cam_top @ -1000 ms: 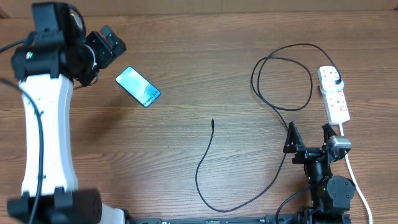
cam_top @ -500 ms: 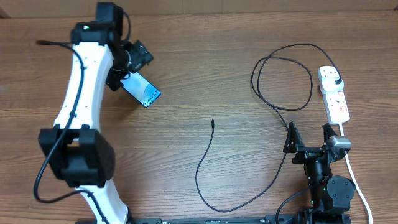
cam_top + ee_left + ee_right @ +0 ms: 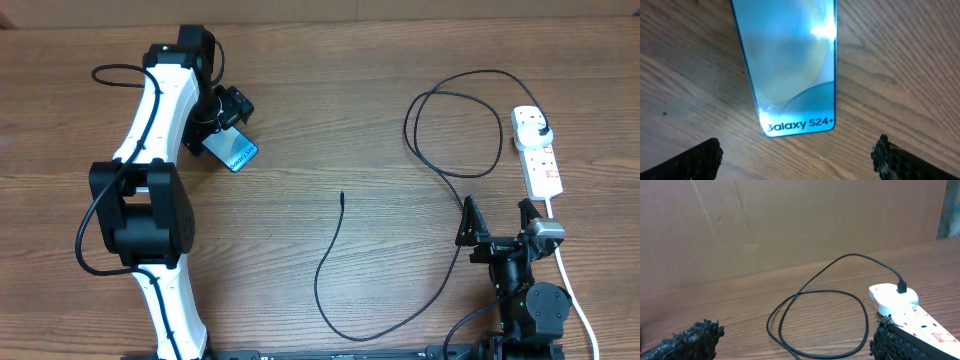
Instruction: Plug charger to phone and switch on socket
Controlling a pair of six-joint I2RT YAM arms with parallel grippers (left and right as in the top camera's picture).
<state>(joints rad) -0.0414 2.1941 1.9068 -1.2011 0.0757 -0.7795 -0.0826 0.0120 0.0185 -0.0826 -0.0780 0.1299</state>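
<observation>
Phone [image 3: 790, 65] flat beneath left claw [image 3: 797, 157], wide open, empty: centre over long edges before closing. Right claw [image 3: 496, 215] open, empty.

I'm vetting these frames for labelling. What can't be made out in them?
- phone: overhead, the left arm covers one end; left wrist view, the top edge cuts it off.
- charger tip: overhead, too small to tell its type.
- socket switches: overhead, too small to read on or off; right wrist view, the frame edge cuts it off.
</observation>
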